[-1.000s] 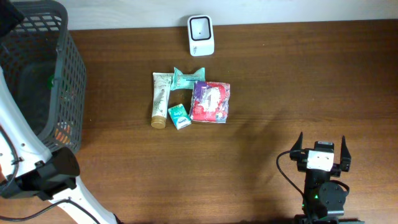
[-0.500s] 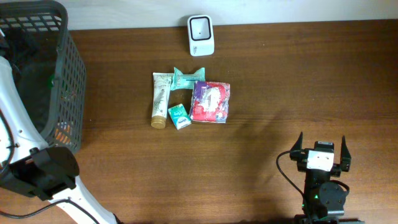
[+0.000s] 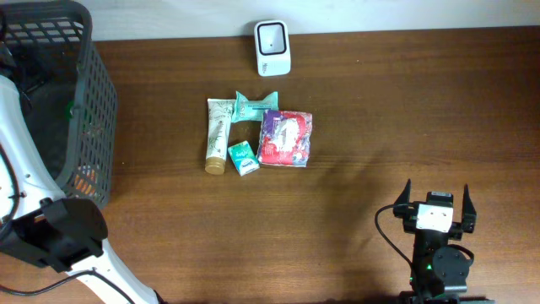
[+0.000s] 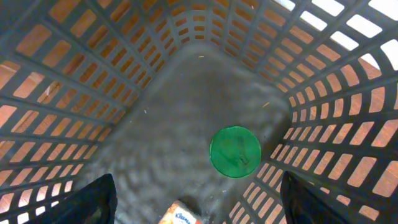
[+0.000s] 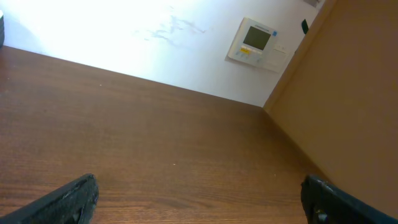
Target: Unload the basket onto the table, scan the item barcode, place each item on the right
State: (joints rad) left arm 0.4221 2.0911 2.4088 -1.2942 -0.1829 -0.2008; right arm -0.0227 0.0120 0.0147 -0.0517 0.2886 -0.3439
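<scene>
Your tabletop (image 3: 380,101): dark brown, fine wood grain. Basket (image 3: 93,93): dark grey, open lattice pattern; in left wrist view you see orange-brown through its holes. Inside it, green disc (image 4: 235,152) and orange-and-white carton corner (image 4: 180,215). Scanner (image 3: 272,47): white, dark window. Tube (image 3: 217,133): cream, green print, tan cap. Sachet (image 3: 253,105): teal. Small box (image 3: 243,158): green and white. Packet (image 3: 285,138): red, purple, white patches.

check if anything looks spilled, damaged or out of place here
Nothing stands out: the tube, teal packet, small box and red pack lie close together, intact, in front of the scanner.
</scene>
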